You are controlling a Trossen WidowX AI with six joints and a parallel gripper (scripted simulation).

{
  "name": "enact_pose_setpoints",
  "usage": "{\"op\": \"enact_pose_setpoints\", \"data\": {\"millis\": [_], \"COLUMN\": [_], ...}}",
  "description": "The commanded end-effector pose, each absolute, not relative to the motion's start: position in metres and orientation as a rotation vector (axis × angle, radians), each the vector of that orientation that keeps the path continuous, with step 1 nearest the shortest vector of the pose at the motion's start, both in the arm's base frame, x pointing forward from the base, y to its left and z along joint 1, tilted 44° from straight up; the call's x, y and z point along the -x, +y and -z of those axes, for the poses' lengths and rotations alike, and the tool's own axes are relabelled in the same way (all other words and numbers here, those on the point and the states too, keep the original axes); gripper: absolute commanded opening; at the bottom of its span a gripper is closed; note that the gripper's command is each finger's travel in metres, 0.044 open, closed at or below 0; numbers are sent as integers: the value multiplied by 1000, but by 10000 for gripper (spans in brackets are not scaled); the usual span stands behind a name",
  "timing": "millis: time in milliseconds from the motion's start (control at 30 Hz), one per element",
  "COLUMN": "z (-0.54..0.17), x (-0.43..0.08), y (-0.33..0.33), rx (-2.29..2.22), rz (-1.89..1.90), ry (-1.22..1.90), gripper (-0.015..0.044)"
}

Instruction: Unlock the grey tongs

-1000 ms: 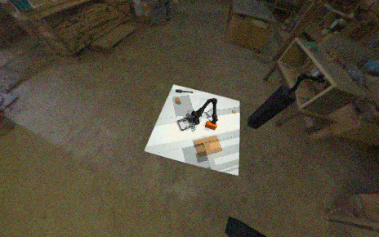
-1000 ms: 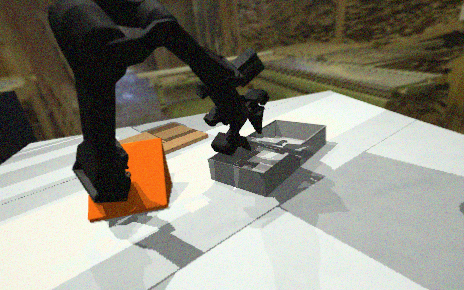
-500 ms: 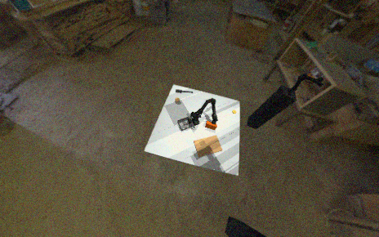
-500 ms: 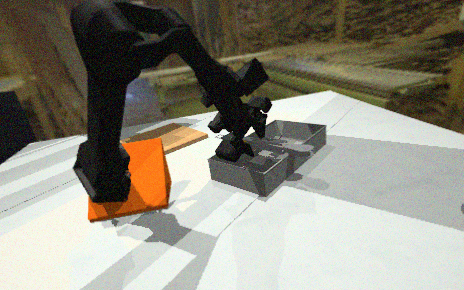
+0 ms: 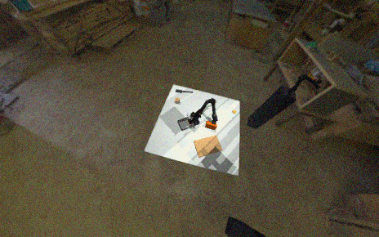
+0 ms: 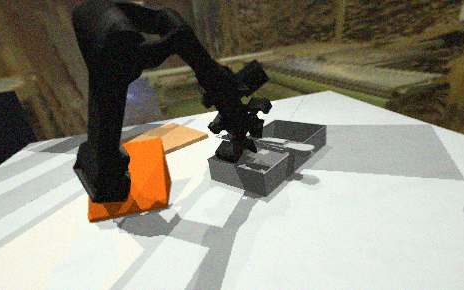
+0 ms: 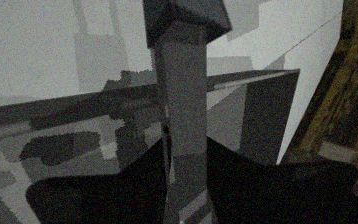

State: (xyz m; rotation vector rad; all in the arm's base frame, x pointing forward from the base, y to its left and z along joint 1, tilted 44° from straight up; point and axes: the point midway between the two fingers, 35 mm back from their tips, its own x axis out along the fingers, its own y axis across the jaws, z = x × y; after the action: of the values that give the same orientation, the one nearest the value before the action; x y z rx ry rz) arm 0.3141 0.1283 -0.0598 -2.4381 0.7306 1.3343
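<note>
The grey tongs lie nearly level across the roasting tin, low over its rim. In the wrist view the tongs run lengthwise up the middle, with a dark block at their far end. My gripper is down at the tin, and its two black fingers press against both sides of the tongs. It is shut on them. The wooden board lies flat, apart from the tin. Whether the lock is engaged cannot be seen.
An orange block stands by the arm's base. A small orange cube, a dark long object and a yellow round thing lie farther off on the white table.
</note>
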Motion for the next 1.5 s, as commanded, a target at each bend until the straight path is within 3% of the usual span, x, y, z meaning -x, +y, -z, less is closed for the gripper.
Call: {"op": "enact_pose_setpoints", "data": {"millis": [0, 133, 400, 633, 1467], "z": [59, 59, 50, 4, 11], "x": [-314, -314, -314, -306, -307], "y": [129, 129, 139, 181, 184], "rx": [2438, 2438, 2437, 2437, 2395], "rz": [-1333, -1333, -1337, -1352, -1437], "ry": [730, 730, 729, 730, 965], "gripper": [75, 49, -150, -150, -150]}}
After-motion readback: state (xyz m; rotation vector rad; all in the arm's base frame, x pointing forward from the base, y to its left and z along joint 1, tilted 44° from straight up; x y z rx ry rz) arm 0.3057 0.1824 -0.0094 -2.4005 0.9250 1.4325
